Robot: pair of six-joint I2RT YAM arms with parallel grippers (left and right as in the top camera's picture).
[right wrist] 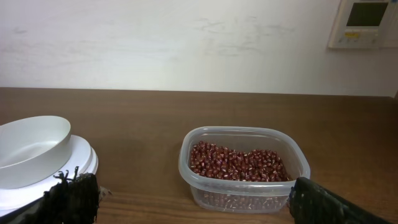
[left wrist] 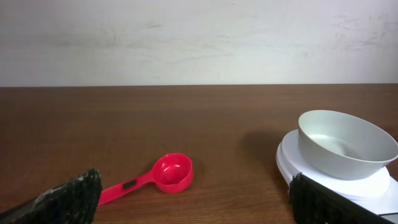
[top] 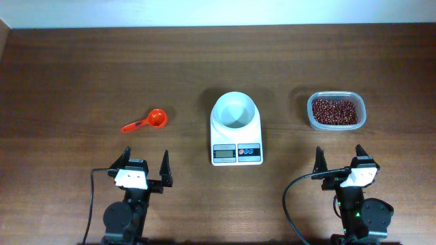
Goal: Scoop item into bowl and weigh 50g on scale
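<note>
Wide open and empty, left gripper (top: 145, 158) and right gripper (top: 338, 153) hang at the table's (top: 68, 68) near edge. The beans (top: 334, 111) fill a tub (top: 310, 120) toward its right edge, and the bowl (top: 235, 110) sits on the scale (top: 236, 154) mid-table. Best start: pinch the scoop (top: 146, 122) squarely by its handle.

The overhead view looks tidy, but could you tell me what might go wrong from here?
The scoop lies flat, so the open left hand may push it rather than grip it. The beans sit across the scale from the scoop; carrying them could spill some or nudge the bowl.
</note>
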